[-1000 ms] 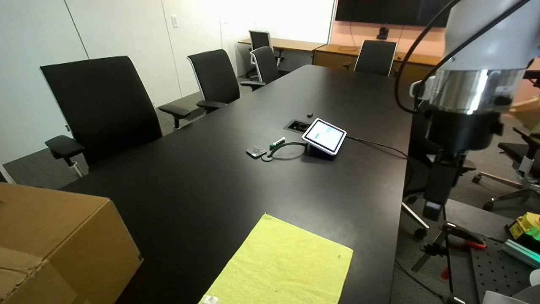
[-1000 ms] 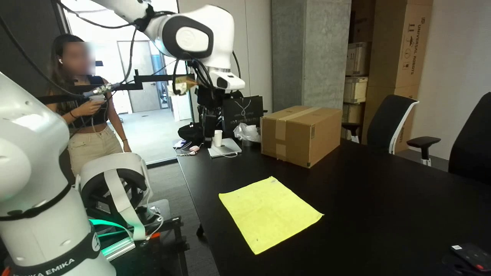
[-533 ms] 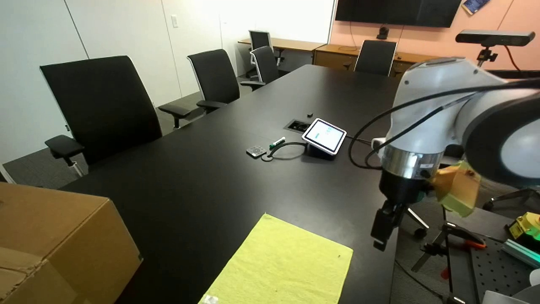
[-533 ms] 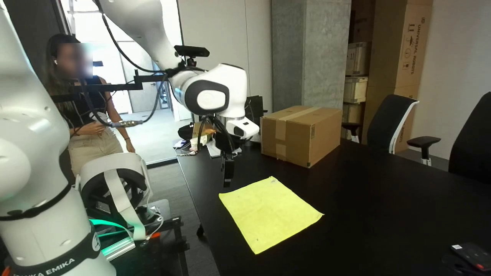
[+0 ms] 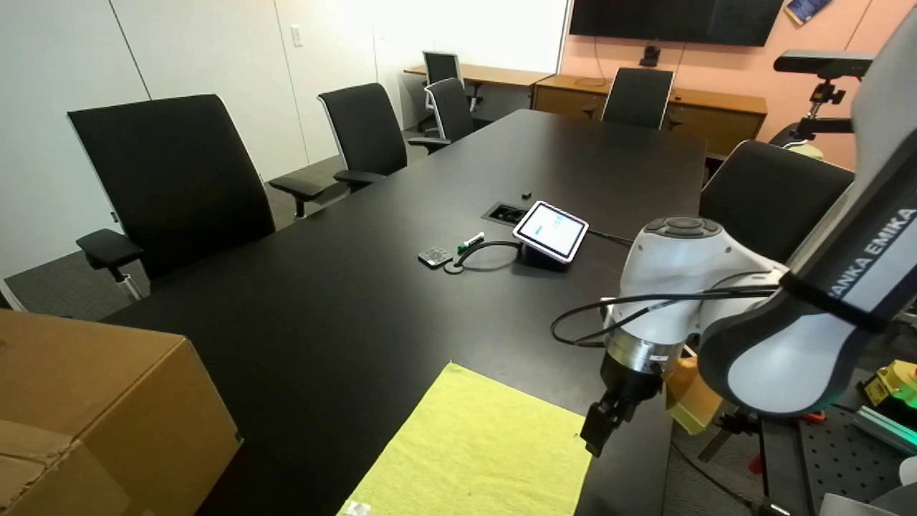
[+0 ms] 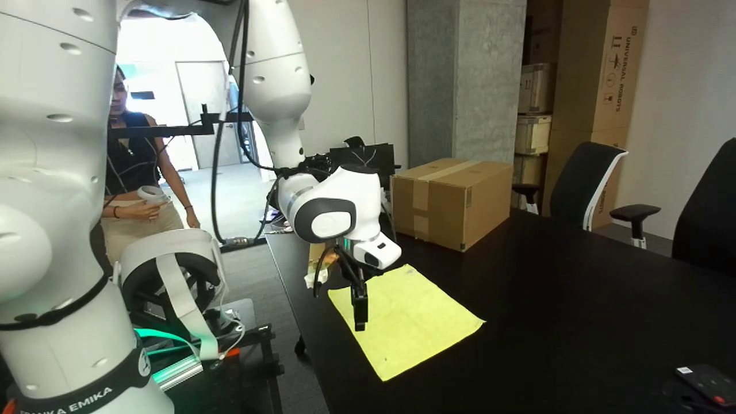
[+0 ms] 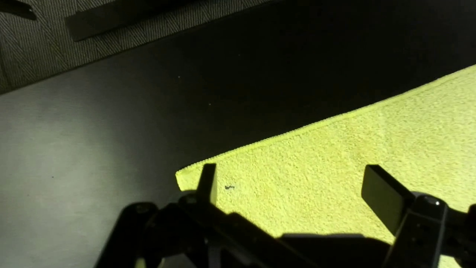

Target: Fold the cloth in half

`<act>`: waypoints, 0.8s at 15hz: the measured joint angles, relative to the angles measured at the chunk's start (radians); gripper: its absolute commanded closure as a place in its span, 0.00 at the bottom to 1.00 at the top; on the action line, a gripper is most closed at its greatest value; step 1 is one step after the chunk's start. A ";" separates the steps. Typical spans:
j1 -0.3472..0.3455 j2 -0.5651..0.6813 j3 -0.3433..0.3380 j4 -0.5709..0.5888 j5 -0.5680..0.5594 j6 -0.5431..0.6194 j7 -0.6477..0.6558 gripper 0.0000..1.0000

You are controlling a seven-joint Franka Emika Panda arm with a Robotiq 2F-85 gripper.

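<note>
The yellow-green cloth lies flat and spread out on the dark table, in both exterior views (image 5: 466, 451) (image 6: 422, 316). My gripper hangs pointing down over the cloth's edge close to one corner, in both exterior views (image 5: 593, 443) (image 6: 360, 325). In an exterior view it hides that corner. In the wrist view my gripper (image 7: 290, 165) is wide open with nothing between its fingers. The cloth (image 7: 308, 175) shows beneath and between them. Its corner, with a small dark mark, is by the left finger. The fingertips look a little above the cloth; contact cannot be told.
A brown cardboard box (image 5: 157, 423) stands on the table near the cloth, also in an exterior view (image 6: 443, 201). A tablet (image 5: 551, 231) with a cable and a green marker (image 5: 471, 242) lie further along. The table's edge (image 7: 111, 55) runs close by. A person (image 6: 135, 149) stands behind the arm.
My gripper has moved from beyond the table's edge to over the cloth's corner, and has come down. The cloth and the box have not moved.
</note>
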 measured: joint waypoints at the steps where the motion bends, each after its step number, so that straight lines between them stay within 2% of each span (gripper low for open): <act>1: 0.005 0.041 -0.012 0.020 0.000 0.023 0.000 0.00; 7: 0.006 0.197 -0.037 0.144 0.005 0.081 -0.016 0.00; 12: 0.060 0.279 -0.113 0.210 -0.010 0.077 -0.032 0.00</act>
